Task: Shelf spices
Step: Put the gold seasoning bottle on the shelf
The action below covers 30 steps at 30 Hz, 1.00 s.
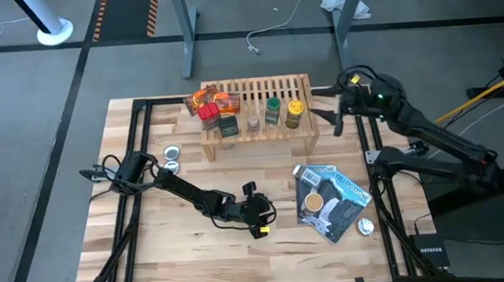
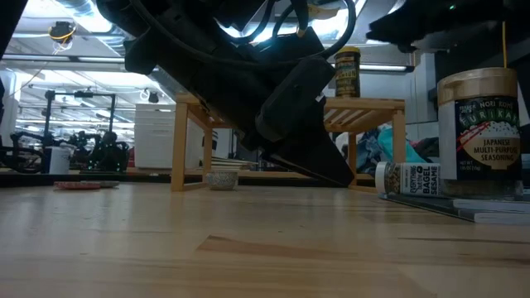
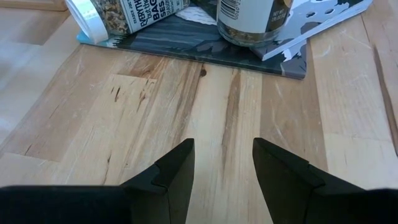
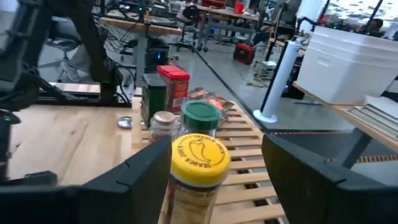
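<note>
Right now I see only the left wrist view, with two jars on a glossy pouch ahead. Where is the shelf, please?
Observer: The shelf stands at the far edge of the table, outside your view.
Operator: Is the right arm near my jars?
Observer: No. The right end effector is open beside the shelf's right end, facing the yellow-capped jar there.
Operator: Is anything else loose?
Observer: Two silver discs lie beside the shelf's left end.

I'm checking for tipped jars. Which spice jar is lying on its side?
The white-capped sesame jar on the pouch. It lies flat, while the tan-capped jar beside it and the shelf jars stand upright.
</note>
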### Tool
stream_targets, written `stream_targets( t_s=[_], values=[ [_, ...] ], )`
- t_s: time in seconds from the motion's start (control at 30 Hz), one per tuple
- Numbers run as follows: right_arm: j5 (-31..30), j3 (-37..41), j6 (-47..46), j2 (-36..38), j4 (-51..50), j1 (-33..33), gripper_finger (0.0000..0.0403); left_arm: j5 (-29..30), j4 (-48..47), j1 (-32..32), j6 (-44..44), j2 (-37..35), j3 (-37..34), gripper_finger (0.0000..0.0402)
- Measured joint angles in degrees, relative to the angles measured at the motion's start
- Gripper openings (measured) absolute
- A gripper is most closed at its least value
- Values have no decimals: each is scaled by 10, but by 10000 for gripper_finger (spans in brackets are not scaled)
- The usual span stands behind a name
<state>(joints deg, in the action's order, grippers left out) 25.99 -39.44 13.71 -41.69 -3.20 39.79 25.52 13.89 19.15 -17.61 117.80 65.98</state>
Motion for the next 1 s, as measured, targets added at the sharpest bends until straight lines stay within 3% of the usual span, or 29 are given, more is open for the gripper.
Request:
stream_targets(
  t_s=[0.17,0.43,0.6,1.0],
  values=[
    [17,0,-46,76,-97,0,257,0,0,0,0,0,0,156],
    [59,1,-89,157,-394,-1,257,-1,0,0,0,0,0,156],
    [124,1,-111,177,-383,-2,257,-19,17,-1,0,0,0,156],
    [127,1,-125,170,-337,-2,257,-21,21,-8,1,0,0,156]
  ],
)
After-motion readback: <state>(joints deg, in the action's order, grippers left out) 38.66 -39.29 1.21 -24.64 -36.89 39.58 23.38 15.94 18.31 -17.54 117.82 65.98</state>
